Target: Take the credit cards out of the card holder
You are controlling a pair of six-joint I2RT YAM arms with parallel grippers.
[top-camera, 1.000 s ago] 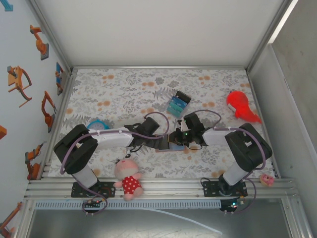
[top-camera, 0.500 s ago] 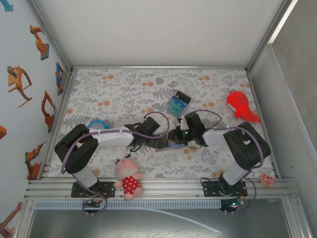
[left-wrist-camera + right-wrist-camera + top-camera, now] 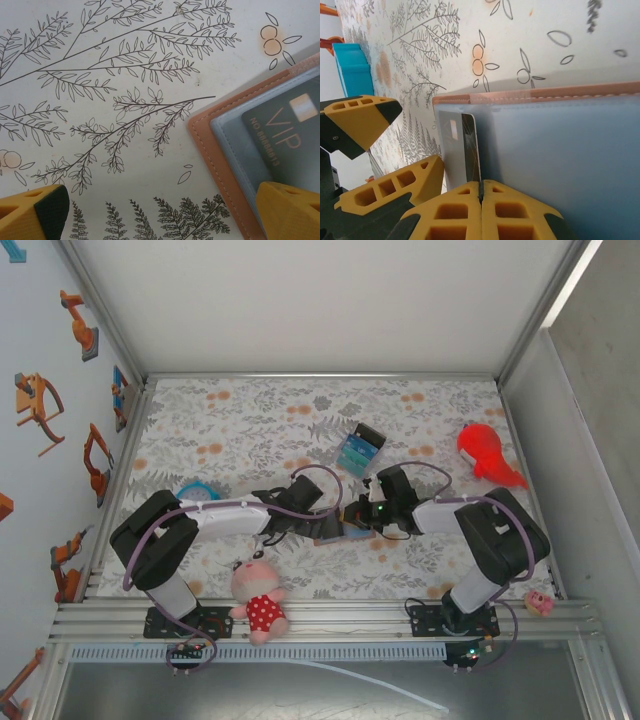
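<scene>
A plush doll point(image 3: 258, 600) sits at the table's near edge. Beyond it, mid-table, the card holder point(image 3: 560, 160) lies open and flat between both arms. The left gripper point(image 3: 160, 220) is spread wide, one finger over the holder's rim. The right gripper point(image 3: 481, 192) is pressed together, pinching the edge of a grey card point(image 3: 461, 147). Farther back are a striped block point(image 3: 360, 449) and a red toy point(image 3: 487, 453).

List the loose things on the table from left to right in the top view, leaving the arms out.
Teal object → doll → striped block → red toy → small pink toy
</scene>
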